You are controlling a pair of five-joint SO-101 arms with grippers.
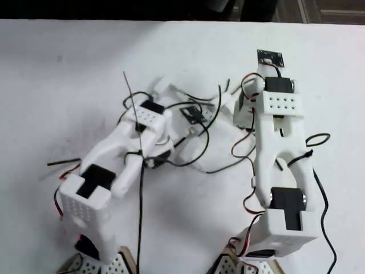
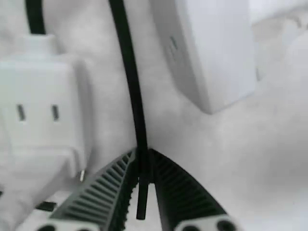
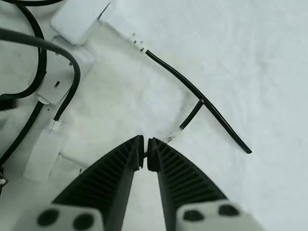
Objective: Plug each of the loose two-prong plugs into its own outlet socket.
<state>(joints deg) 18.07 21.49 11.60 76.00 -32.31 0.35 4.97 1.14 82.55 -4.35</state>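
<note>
Nearest you, your left gripper [image 2: 143, 168] pinches a black cable [image 2: 129, 77]. Just beside it, a white socket [image 2: 38, 113] shows two slots. Your right gripper [image 3: 146, 155] is pressed together above the surface [image 3: 255, 57]; farther off lies a plug [image 3: 118, 21].

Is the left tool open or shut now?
Shut. The left tool has both fingers pressed on the black cable running between them.
</note>
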